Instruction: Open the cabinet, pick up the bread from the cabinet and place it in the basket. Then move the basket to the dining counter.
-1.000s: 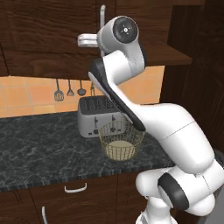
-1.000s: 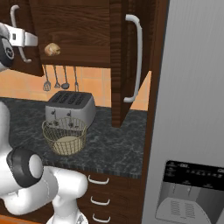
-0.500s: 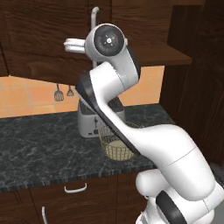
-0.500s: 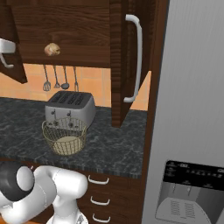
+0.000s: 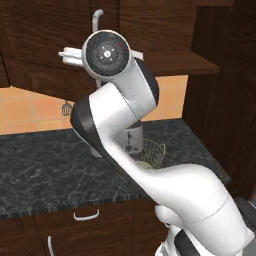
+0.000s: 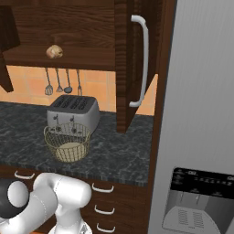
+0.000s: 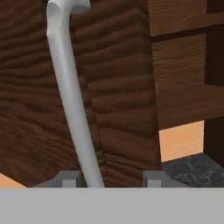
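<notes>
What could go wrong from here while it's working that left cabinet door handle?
The handle sits off-centre, close to one of the gripper fingertips, so a pull might slip off the bar. The bread rests loose on the open shelf and hard door motion could perhaps roll it. The bent arm is to the left of the basket and could bump it only if it swung across.

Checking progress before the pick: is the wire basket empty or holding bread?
Empty: the basket shows only its pale base; the bread sits on the cabinet shelf.

Dark grained wood cabinet (image 7: pixel 122 87) with smooth silvery bar handle (image 7: pixel 72 100); open wire basket (image 6: pixel 67 142) on glossy speckled stone worktop (image 6: pixel 114 151).
</notes>
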Tool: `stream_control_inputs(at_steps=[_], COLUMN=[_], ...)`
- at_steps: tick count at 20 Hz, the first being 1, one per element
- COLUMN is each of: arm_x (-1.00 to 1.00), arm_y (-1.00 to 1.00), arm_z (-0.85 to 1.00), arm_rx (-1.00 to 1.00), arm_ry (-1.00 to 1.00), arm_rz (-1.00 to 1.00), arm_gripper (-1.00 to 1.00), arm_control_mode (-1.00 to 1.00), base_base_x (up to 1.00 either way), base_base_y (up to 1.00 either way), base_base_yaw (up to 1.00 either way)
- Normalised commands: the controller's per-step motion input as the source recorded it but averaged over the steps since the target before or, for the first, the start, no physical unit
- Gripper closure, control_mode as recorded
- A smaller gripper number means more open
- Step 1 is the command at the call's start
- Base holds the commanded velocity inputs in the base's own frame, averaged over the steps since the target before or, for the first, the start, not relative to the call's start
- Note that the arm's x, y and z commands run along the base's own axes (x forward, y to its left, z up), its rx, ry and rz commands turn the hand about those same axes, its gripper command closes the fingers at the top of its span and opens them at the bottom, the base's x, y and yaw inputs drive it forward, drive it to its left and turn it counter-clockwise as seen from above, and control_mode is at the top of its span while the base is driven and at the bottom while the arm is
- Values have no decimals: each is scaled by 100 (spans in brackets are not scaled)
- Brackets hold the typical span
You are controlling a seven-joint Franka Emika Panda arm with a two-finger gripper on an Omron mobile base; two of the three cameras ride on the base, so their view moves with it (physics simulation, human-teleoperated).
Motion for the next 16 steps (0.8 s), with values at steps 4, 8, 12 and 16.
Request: stream_control_inputs(at_steps=[4, 8, 12, 16], arm_x=[-98, -35, 40, 89], arm_y=[-47, -100, -100, -72], arm_z=[47, -2, -22, -27], arm_rx=[29, 43, 49, 49], arm_ry=[21, 13, 9, 9], arm_rz=[0, 11, 14, 11], arm_gripper=[-100, -100, -100, -100], arm_control_mode=[-100, -100, -100, -100], base_base_x=[0, 0, 0, 0], base_base_y=[0, 0, 0, 0], base_base_yaw=[0, 0, 0, 0])
